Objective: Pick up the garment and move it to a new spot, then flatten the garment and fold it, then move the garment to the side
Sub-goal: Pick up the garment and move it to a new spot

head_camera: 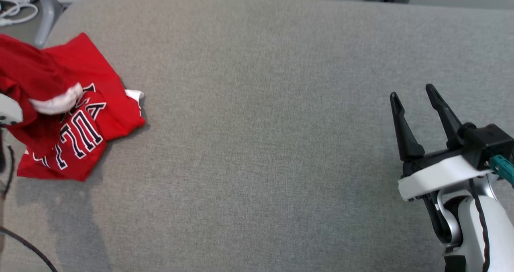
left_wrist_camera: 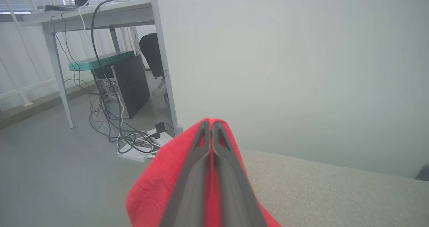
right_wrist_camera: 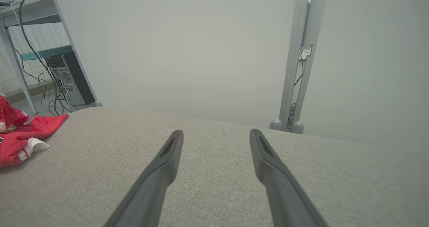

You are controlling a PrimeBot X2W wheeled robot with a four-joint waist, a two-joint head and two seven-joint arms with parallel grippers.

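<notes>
A red garment [head_camera: 80,103] with white-edged dark lettering lies crumpled at the far left of the grey padded table [head_camera: 261,143]. Part of it is lifted into a bunch over my left arm's pale wrist housing [head_camera: 8,110] at the frame edge. In the left wrist view my left gripper [left_wrist_camera: 211,125] is shut, fingers pressed together, with the garment's red cloth [left_wrist_camera: 157,190] wrapped around and between them. My right gripper [head_camera: 413,93] stands open and bare above the table's right side, far from the garment. The right wrist view shows its fingers spread [right_wrist_camera: 216,135] and the garment [right_wrist_camera: 20,136] at the left edge.
Beyond the table's far left corner stand a desk leg [left_wrist_camera: 60,83], a computer tower [left_wrist_camera: 129,84] and a tangle of cables with a power strip [left_wrist_camera: 134,153] on the floor. Pale partition panels [right_wrist_camera: 201,53] with a grey post [right_wrist_camera: 295,69] run along the table's far edge.
</notes>
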